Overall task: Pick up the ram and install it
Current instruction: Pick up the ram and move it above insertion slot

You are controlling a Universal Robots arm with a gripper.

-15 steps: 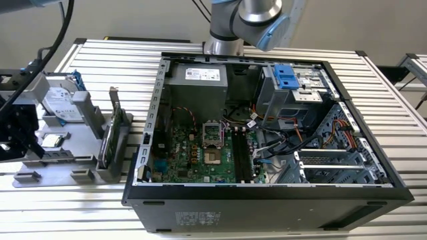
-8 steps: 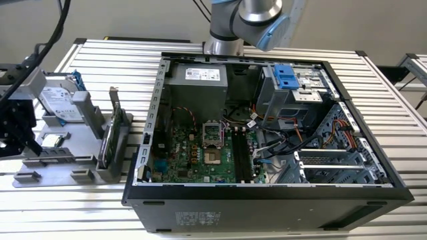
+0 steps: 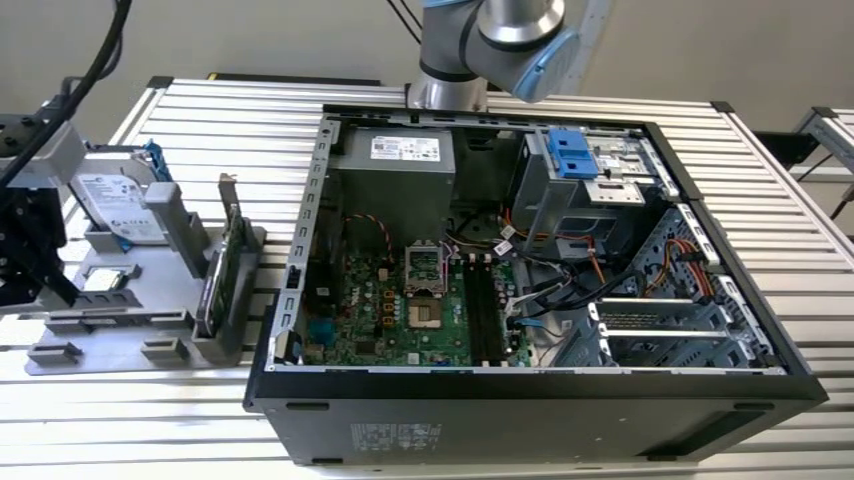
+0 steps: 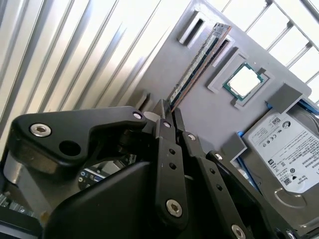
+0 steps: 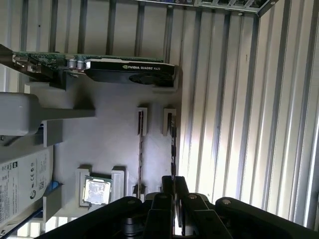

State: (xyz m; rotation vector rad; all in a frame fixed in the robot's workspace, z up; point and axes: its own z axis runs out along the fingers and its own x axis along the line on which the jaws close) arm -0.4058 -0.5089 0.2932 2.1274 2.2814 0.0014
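In both wrist views the ram (image 4: 199,57) (image 5: 173,147) is a thin dark stick held on edge above the grey holder tray (image 4: 199,114) (image 5: 114,124). My gripper (image 4: 169,105) (image 5: 174,183) is at the stick's near end, one black finger on each side and almost no gap between them, so it looks shut on the ram. The stick is out of its slots. In the exterior view the gripper (image 3: 51,285) hangs over the tray (image 3: 120,300) at the exterior view's left. The black motherboard slots (image 3: 483,310) lie inside the open computer case (image 3: 534,385).
A second thin stick (image 5: 141,149) stands in the tray beside the ram. The tray also carries a green card with a metal bracket (image 5: 124,67) (image 3: 220,265), a square processor chip (image 4: 245,80) (image 5: 97,191) and a silver hard drive (image 4: 286,149) (image 3: 118,205). A ribbed metal table (image 3: 200,110) lies beneath.
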